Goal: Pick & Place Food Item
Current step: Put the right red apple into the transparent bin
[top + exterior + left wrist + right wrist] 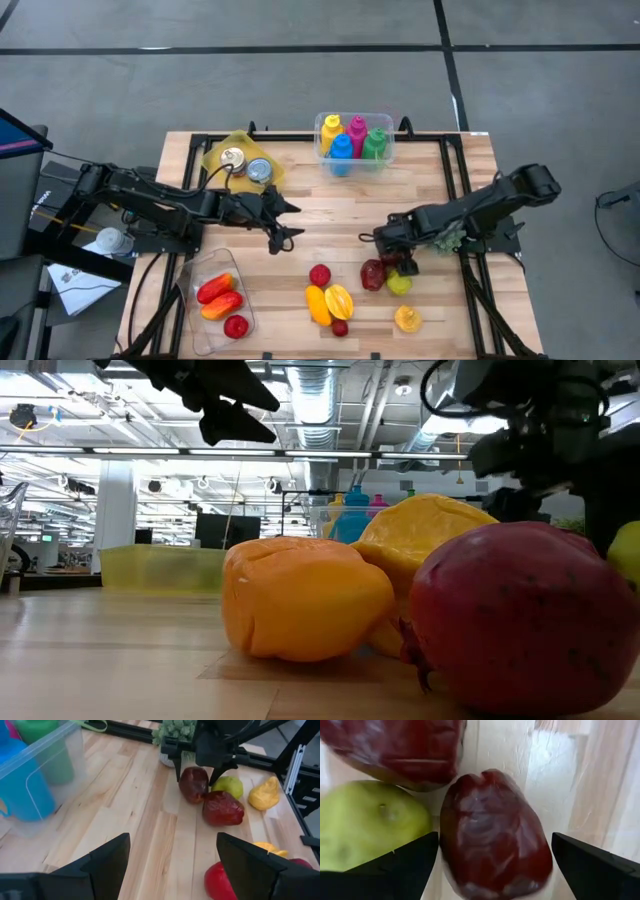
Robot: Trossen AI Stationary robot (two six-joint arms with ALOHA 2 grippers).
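Two dark red fruits lie side by side on the wooden table beside a green pear point(370, 825). My right gripper point(495, 865) is open and low over one dark red fruit point(495, 845), with a finger on either side of it; the left wrist view shows the same fruit point(194, 782) between those fingers. The second dark red fruit point(222, 809) lies just beside it. My left gripper point(172, 852) is open and hovers left of table centre point(288, 222), holding nothing.
A clear tray point(205, 335) with red peppers sits at the near left. A bin of coloured bottles point(353, 140) and a yellow plate with cans point(240, 158) stand at the far edge. Orange and yellow fruits point(328, 302), a red fruit point(320, 275) and a yellow one point(407, 318) lie nearby.
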